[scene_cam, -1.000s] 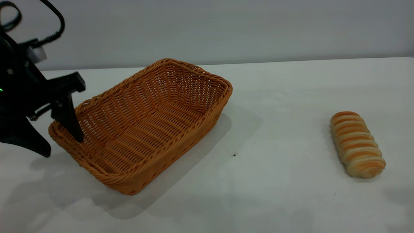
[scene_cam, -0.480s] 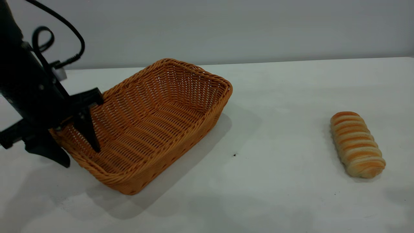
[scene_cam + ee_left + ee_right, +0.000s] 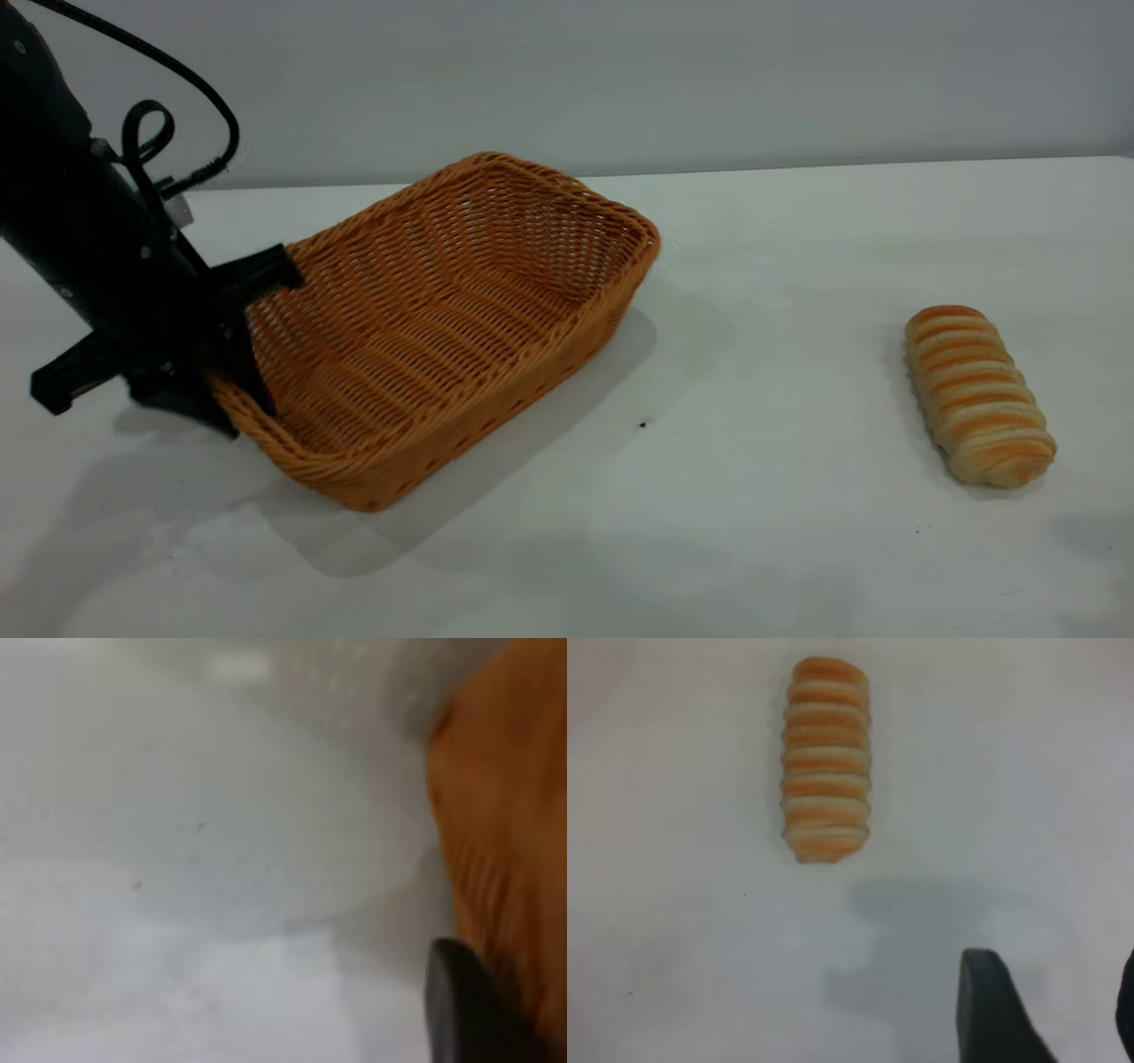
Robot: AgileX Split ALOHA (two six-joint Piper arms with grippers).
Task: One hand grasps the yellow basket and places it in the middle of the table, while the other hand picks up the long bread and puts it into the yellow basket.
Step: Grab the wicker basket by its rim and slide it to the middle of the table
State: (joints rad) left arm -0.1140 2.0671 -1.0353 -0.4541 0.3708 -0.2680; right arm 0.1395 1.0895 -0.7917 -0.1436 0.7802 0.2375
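The yellow basket (image 3: 532, 372) is at the table's left, and it sits flat on the table (image 3: 780, 230). My left gripper (image 3: 237, 406) is shut on its left rim, one finger inside and one outside. In the left wrist view the basket's wall (image 3: 505, 815) fills one side beside a black fingertip (image 3: 456, 1010). The long bread (image 3: 977, 396) lies alone at the right. It also shows in the right wrist view (image 3: 827, 760). My right gripper (image 3: 1059, 1010) hovers open and empty above the table, short of the bread; it is out of the exterior view.
A small dark speck (image 3: 643, 424) marks the table between basket and bread. A plain grey wall runs behind the table's far edge. The left arm's cable (image 3: 190, 84) loops above the basket's left end.
My left gripper has closed on the basket's left rim. The basket has shifted to the right. The bread has not moved.
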